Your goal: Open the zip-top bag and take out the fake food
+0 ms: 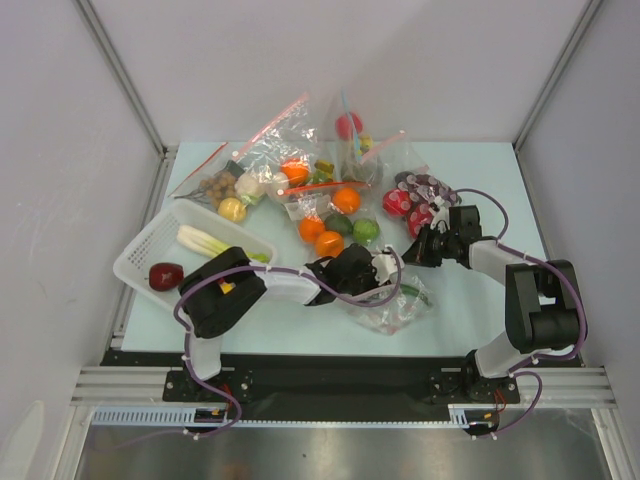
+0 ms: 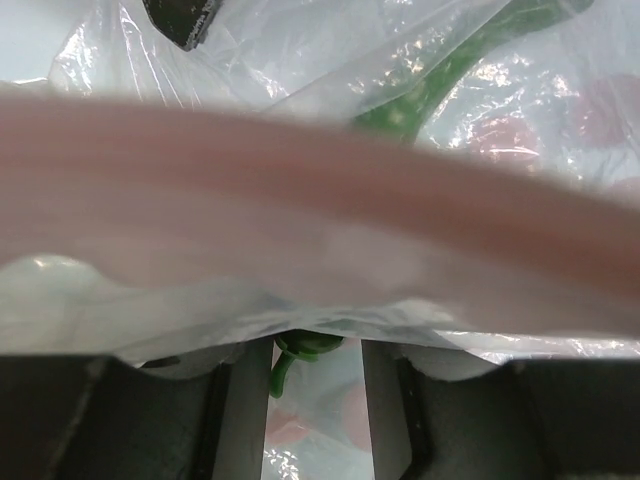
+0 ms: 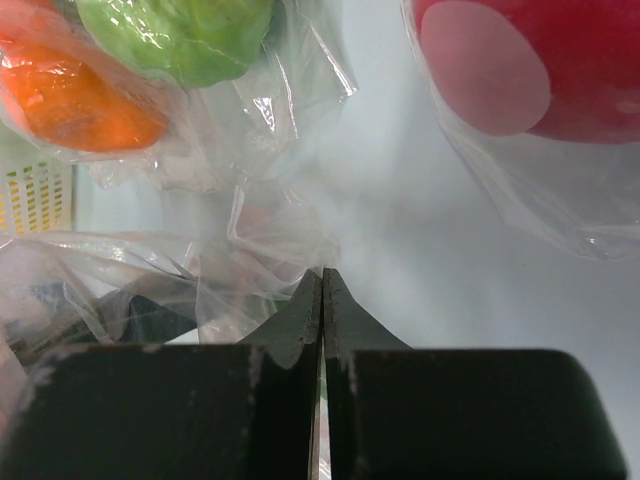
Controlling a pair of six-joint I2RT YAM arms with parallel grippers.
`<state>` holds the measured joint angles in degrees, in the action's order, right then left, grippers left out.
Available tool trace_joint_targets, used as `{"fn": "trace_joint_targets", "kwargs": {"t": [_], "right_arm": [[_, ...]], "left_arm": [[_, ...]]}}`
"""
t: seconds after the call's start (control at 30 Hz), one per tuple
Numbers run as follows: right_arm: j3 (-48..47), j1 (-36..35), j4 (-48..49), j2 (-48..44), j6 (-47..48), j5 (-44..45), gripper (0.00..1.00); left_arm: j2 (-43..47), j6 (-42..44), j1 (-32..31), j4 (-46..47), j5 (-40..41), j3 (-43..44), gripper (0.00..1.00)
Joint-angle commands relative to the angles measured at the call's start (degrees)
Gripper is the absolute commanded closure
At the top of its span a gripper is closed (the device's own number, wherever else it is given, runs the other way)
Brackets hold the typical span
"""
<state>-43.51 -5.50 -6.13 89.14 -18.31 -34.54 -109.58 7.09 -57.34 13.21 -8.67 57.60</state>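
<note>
1. Zip-top bag [image 1: 392, 308] lies right of the white basket [image 1: 140, 262], green piece [image 2: 420, 90] inside.
2. Left gripper [image 2: 312, 352] jaws apart at its pink strip [image 2: 300, 200]; right gripper [image 3: 322, 285] pinched together.
3. Risk: slick film slips, dragging bag unopened.

A white basket [image 1: 150, 243] sits on the left. A bag of brown balls [image 1: 213, 187] lies just behind it, farther back.

Top cam: high behind my bases, looking down over the whole table [image 1: 470, 180]. Left wrist cam: jammed against the bag [image 2: 320, 250], which blurs and fills the frame, left fingers [image 2: 235, 430] at bottom. Right wrist cam: low, close, looking along the table over right fingers [image 3: 200, 410]. Top and right views share the basket [image 1: 150, 235], at the wrist view's left edge.
</note>
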Motion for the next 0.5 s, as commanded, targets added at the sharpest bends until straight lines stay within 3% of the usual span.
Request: {"fn": "trace_joint_targets", "kwargs": {"t": [0.0,0.1,0.47], "right_arm": [[-0.3,-0.2,-0.1,-0.5,0.8,0.1,1.00],[-0.4,0.0,-1.1,-0.8,1.3,2.1,1.00],[-1.3,1.7,-2.2,-3.0,2.0,6.5,1.00]], "left_arm": [[1.3,0.6,0.1,-1.7,-3.0,-1.4,0.84],[3.0,0.6,0.1,-2.6,-4.8,-1.9,0.88],[11.9,-1.9,0.0,-7.3,-8.7,-6.5,0.85]]}}
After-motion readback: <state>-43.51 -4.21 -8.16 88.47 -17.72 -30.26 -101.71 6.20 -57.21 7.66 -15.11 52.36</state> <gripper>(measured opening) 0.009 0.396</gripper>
